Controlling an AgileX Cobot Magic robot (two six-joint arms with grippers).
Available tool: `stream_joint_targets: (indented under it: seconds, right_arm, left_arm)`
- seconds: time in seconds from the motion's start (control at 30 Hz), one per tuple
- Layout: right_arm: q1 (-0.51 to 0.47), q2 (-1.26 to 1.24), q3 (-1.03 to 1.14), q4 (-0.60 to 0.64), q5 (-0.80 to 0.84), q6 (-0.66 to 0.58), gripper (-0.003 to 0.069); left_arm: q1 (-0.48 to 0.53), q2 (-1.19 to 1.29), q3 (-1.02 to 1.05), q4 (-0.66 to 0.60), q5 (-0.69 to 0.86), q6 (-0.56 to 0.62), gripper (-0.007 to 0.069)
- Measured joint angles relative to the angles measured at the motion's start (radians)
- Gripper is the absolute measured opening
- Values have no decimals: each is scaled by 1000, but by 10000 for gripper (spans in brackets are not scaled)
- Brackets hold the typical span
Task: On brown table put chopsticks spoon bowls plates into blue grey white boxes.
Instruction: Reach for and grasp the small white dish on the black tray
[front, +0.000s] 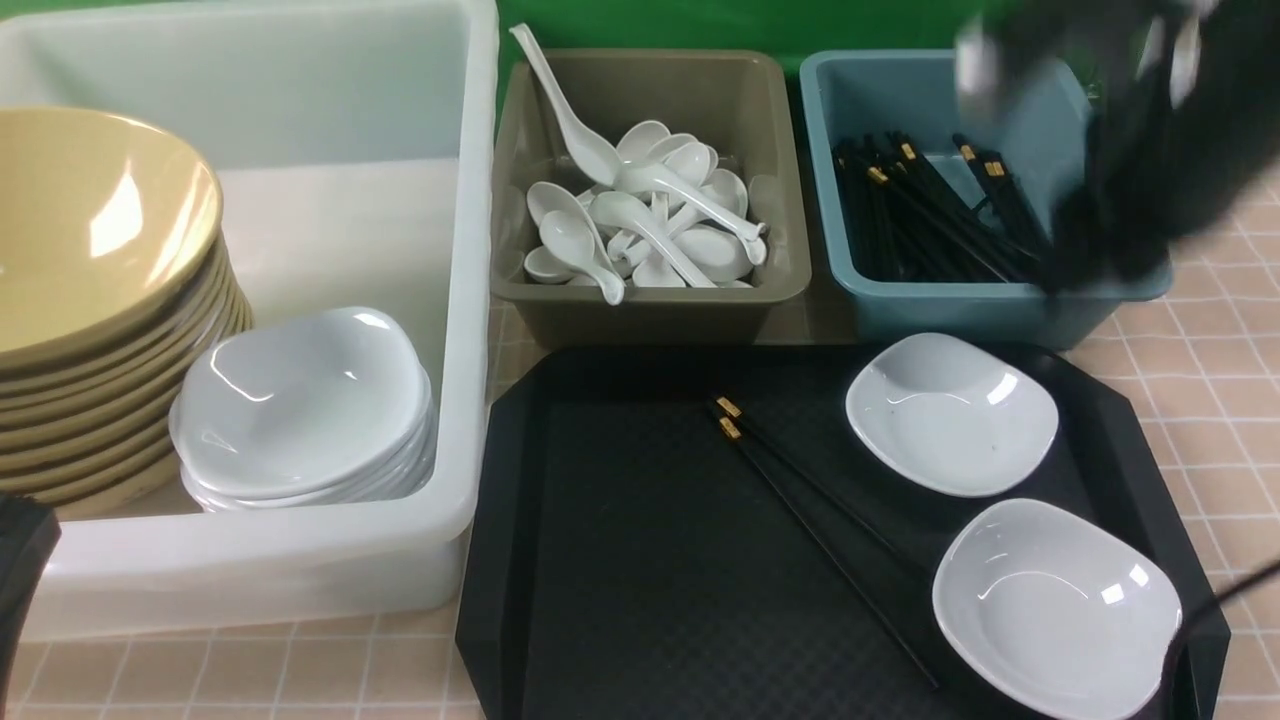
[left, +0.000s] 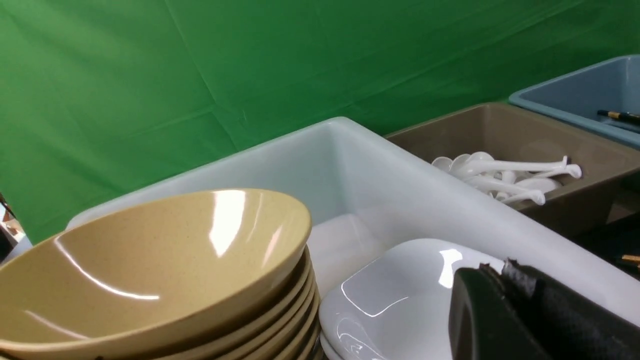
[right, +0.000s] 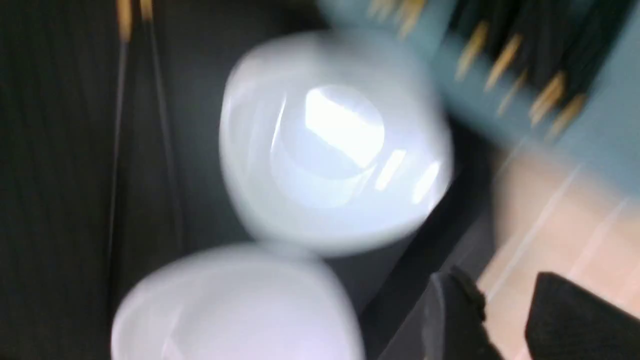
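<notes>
Behind, green backdrop (left: 200, 75); brown table (front: 1220, 400) tiled; right claw (right: 502, 295) apart; left claw (left: 505, 305): cannot tell.

Staged lab set: green backdrop (left: 200, 75) (creased cloth) behind tiled table (front: 1220, 400).

The right arm (front: 1170, 170) is a dark blur hiding the blue box's (front: 960, 305) far corner. The bowls (front: 90, 260) run off the front view's left edge.

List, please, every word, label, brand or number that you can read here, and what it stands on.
None: no text shows on the white box, grey box, blue box, black tray, bowls or plates.
The right wrist view is too blurred to check.
</notes>
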Motion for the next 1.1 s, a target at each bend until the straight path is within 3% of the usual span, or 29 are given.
stream_joint_targets:
  seconds: [0.13,0.2,0.23,0.3,0.5,0.57,0.73,1.0,1.1]
  right_arm:
    - [-1,2,227,2,-119,13,349]
    - [-1,4,295,1,-190,21,426]
    - [-1,4,299,1,-190,21,426]
    - [-1,23,341,0,-279,54,507]
    - [-1,123,353,0,-352,120,543]
    - [-1,151,352,2,-330,135,509]
    - [-1,144,350,8,-258,129,290]
    - [-1,-23,306,41,-147,106,106]
    - [-1,-115,261,53,-110,81,78]
  left_arm:
    - [0,0,0,0,1,-6,7]
    - [0,0,0,0,1,-6,7]
    - [0,0,0,0,1,-6,7]
    - [0,0,0,0,4,-6,7]
    - [0,0,0,0,6,-6,7]
    - [0,0,0,0,8,-6,7]
    - [0,0,0,0,8,-6,7]
    - [0,0,0,0,4,-6,7]
    - [0,0,0,0,-4,-6,7]
